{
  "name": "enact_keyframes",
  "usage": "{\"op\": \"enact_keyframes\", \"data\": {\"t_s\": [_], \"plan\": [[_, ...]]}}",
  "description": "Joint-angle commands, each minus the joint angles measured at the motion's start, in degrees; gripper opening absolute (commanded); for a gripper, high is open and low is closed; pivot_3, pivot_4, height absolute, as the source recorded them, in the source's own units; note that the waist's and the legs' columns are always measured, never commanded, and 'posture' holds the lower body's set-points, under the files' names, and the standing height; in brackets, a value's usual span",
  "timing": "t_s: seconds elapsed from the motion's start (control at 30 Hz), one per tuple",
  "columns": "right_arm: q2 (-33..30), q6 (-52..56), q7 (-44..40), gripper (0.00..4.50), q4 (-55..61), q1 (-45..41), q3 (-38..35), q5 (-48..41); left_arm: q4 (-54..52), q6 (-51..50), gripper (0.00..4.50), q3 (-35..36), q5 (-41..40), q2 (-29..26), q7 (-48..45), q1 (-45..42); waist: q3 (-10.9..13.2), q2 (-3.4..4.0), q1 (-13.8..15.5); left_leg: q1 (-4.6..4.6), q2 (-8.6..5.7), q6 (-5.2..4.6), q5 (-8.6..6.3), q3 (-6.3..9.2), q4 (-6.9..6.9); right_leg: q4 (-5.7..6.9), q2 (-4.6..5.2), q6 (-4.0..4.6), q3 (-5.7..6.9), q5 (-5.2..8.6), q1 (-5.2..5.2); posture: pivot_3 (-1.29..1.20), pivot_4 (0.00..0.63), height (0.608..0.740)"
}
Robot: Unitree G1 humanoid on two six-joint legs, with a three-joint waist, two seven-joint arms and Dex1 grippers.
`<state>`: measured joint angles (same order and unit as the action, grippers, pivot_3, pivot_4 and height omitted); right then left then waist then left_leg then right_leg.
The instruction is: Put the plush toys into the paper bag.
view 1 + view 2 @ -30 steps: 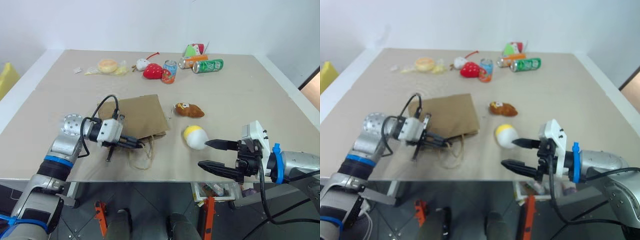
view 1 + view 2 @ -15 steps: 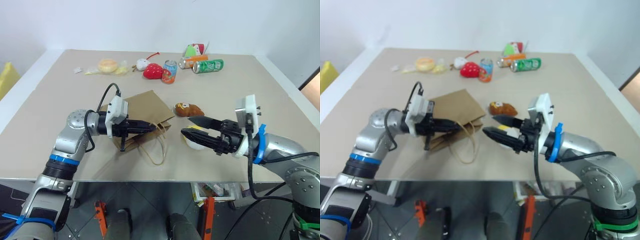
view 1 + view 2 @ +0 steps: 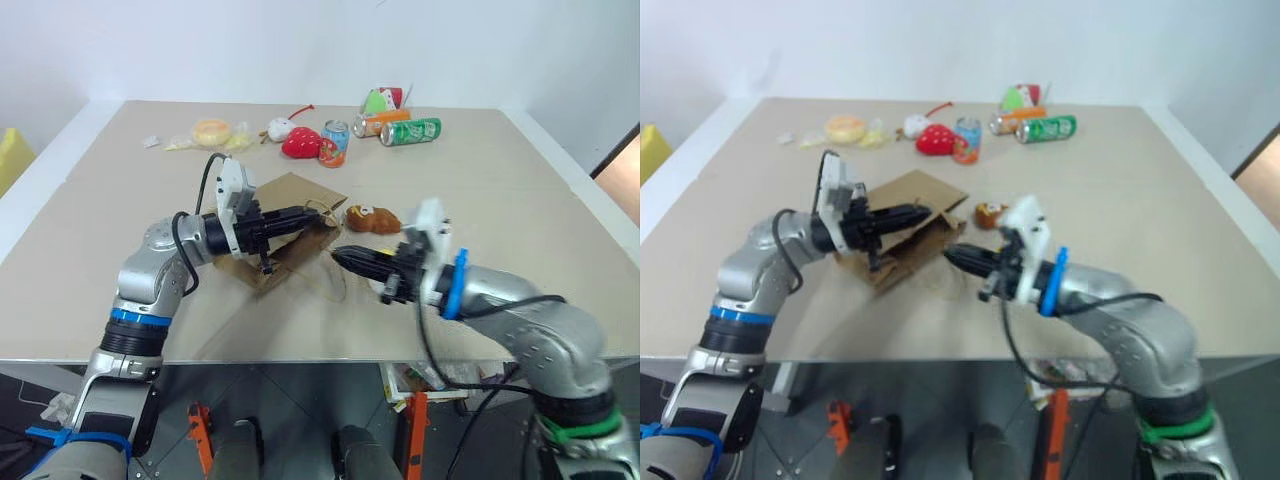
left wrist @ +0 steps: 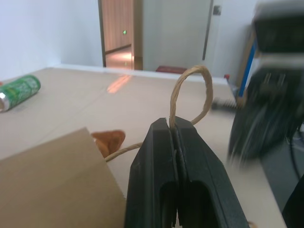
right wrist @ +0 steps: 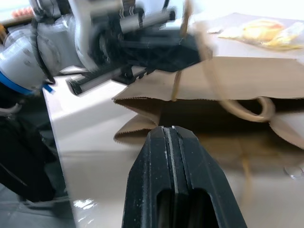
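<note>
Near the table's middle, your bag [image 3: 283, 232] hangs tilted from one cord handle [image 4: 189, 95] pinched in the closed left gripper [image 3: 305, 213], lifting its mouth toward the right gripper [image 3: 340, 254], whose fingers are shut on nothing. Its long axis runs back-right. Just beyond lies the brown toy [image 3: 373, 218].

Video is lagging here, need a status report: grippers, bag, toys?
Left gripper shut on handle, paper bag tilted up. Right gripper shut, empty, at bag mouth. Brown plush lies beside bag.
</note>
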<state>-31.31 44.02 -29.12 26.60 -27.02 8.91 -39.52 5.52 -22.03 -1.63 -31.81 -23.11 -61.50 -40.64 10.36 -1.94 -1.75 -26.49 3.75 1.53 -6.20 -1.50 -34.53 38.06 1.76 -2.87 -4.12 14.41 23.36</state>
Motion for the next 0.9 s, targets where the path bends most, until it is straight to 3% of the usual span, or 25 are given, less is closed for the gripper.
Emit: {"op": "enact_keyframes", "data": {"t_s": [0.03,0.4,0.77,0.9], "plan": [[3.17,-4.09,2.52,0.13,-6.09,-3.45,4.71,9.35,-2.64,-0.97,0.0,1.47,-1.55,0.32,0.64,-1.43,0.0,0.0,0.0,-0.01,0.0,0.0,0.01,0.0,0.0,0.0,0.0,-0.01,0.0,0.01,0.0,0.0,0.15,0.74],[13.47,-12.49,4.47,0.13,-21.52,-10.76,9.39,25.25,-5.52,-6.29,0.0,4.09,-5.84,1.11,4.14,-1.14,0.0,0.0,0.01,-0.07,-0.01,0.01,0.01,0.01,0.1,0.0,-0.04,-0.4,-0.02,-0.02,0.05,0.0,0.15,0.74],[13.6,-8.26,2.08,0.13,-24.46,-9.77,13.57,33.65,-6.72,-13.66,0.0,11.34,-14.47,4.93,15.54,-3.19,0.0,0.0,0.0,-0.07,0.0,0.01,0.01,0.02,0.09,0.0,-0.04,-0.37,-0.01,-0.07,0.05,0.0,0.15,0.74],[14.88,-6.24,2.56,0.13,-27.25,-9.82,13.66,35.53,-8.12,-11.7,0.0,11.91,-13.38,5.69,18.82,-2.91,0.0,0.0,0.0,-0.06,0.0,0.02,0.01,0.02,0.09,0.0,-0.04,-0.39,-0.01,-0.07,0.05,0.0,0.15,0.74]]}}
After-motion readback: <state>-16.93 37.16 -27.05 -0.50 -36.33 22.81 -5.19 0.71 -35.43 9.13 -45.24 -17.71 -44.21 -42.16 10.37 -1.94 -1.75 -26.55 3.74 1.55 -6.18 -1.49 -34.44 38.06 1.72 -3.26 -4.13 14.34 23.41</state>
